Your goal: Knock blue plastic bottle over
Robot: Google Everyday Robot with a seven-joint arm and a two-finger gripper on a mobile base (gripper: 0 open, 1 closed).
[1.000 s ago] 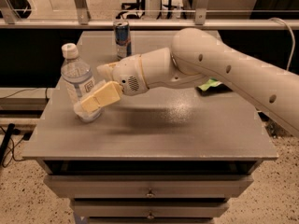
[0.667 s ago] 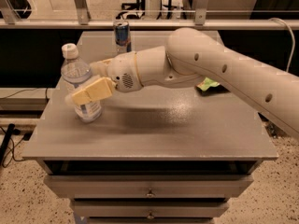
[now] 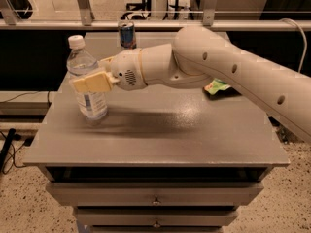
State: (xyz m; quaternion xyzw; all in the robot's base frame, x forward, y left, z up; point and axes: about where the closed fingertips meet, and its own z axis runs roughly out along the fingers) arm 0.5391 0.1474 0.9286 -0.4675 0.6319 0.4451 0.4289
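The blue plastic bottle [image 3: 86, 69] is clear and bluish with a white cap and a white-and-blue label. It is held upright just off the table, near its left edge. My gripper [image 3: 91, 83] is cream-coloured and sits at the end of the white arm, which reaches in from the right. It grips the bottle's middle, with one finger on the side facing the camera, and covers part of the label.
A blue-and-silver drink can [image 3: 127, 34] stands at the back of the grey table [image 3: 160, 135]. A green item [image 3: 216, 86] lies behind the arm at the right. Drawers sit below the table's front edge. A rail runs behind the table.
My gripper has moved left and slightly up, from beside the bottle's lower right to across its middle. The bottle has been lifted slightly.
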